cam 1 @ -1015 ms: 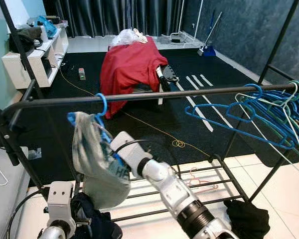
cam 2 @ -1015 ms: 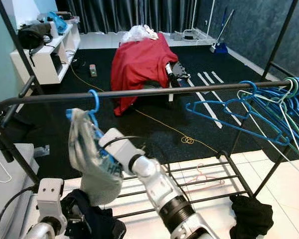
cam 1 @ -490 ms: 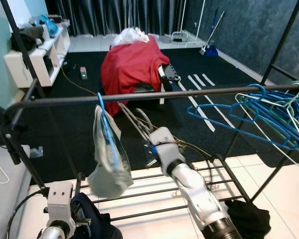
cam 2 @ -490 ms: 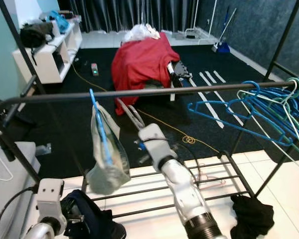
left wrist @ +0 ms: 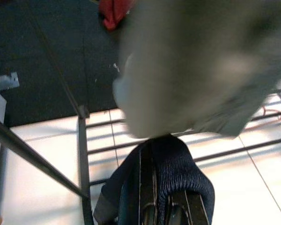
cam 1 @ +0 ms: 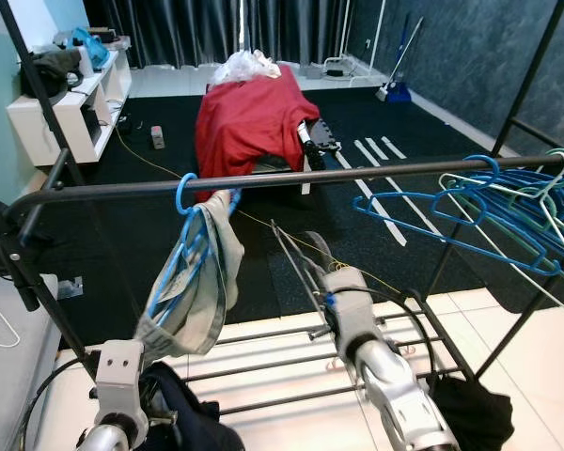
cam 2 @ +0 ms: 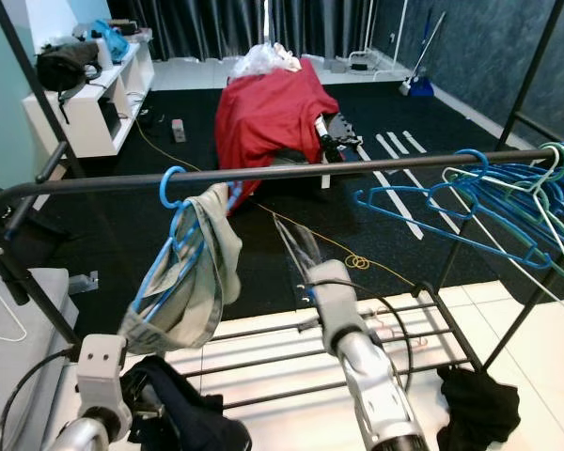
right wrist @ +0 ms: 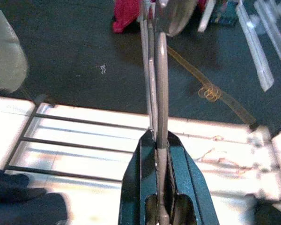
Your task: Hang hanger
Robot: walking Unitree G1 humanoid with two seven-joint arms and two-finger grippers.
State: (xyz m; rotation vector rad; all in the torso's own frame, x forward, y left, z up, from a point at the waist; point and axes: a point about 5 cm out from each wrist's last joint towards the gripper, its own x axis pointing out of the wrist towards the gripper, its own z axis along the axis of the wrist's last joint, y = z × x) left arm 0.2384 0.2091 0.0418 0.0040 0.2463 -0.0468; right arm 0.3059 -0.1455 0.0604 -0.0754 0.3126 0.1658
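Blue hanger [cam 1: 182, 246] with a grey cloth [cam 1: 207, 291] hangs on the black rail [cam 1: 291, 177], left of middle. Your right gripper [cam 1: 291, 246], lower middle, has its fingers pressed together, holding nothing. Your left gripper [left wrist: 155, 212] pinches a dark cloth [left wrist: 175, 171].

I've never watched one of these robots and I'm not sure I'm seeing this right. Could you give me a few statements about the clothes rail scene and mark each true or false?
1. A blue hanger carrying a grey garment hangs on the black rail. True.
2. The right gripper grips that hanger. False: it is apart from it, fingers shut on nothing.
3. The empty blue hangers crowd the rail's right end. True.
4. The red cloth hangs on the rail. False: it drapes over something on the dark carpet beyond.
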